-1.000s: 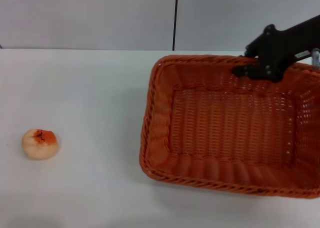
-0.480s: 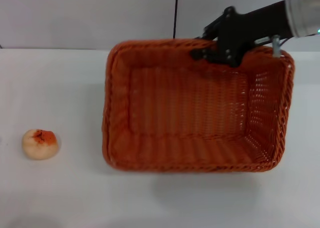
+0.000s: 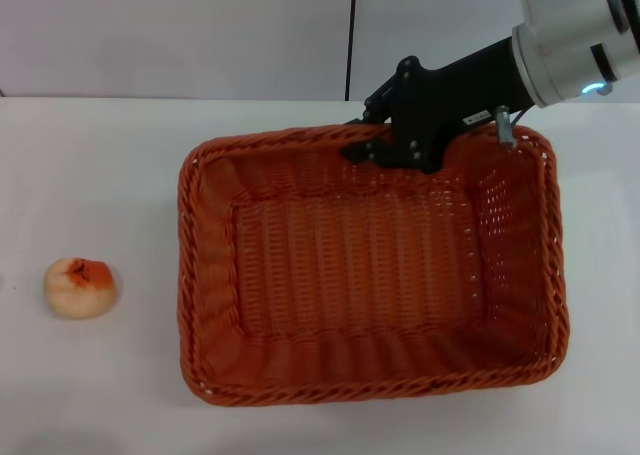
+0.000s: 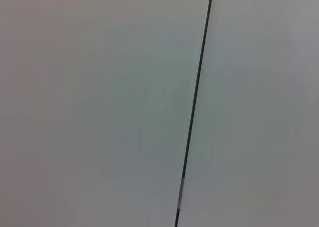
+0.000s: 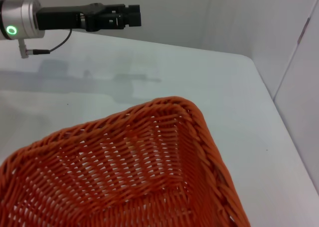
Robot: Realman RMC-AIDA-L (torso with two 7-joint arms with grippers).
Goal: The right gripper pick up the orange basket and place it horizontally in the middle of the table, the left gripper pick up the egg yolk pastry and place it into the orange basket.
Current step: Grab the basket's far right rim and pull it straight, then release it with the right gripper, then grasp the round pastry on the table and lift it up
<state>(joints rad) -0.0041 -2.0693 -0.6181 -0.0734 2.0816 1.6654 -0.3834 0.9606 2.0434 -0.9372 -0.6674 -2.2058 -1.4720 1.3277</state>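
The orange basket (image 3: 360, 275) is at the middle of the white table (image 3: 100, 175), its long side running left to right and its opening up. My right gripper (image 3: 362, 141) is shut on the basket's far rim, reaching in from the upper right. Whether the basket rests on the table or hangs just above it, I cannot tell. The egg yolk pastry (image 3: 80, 287) lies alone at the left of the table, well apart from the basket. A corner of the basket (image 5: 149, 172) fills the right wrist view, and my left gripper (image 5: 117, 16) hovers over the table beyond it.
A grey wall with a dark vertical seam (image 3: 351, 35) stands behind the table. The left wrist view shows only that wall and seam (image 4: 194, 107). Bare tabletop lies between the pastry and the basket.
The right gripper has carried the basket leftward from the right edge to the table's middle, and it now sits lower in view. The pastry has not moved.
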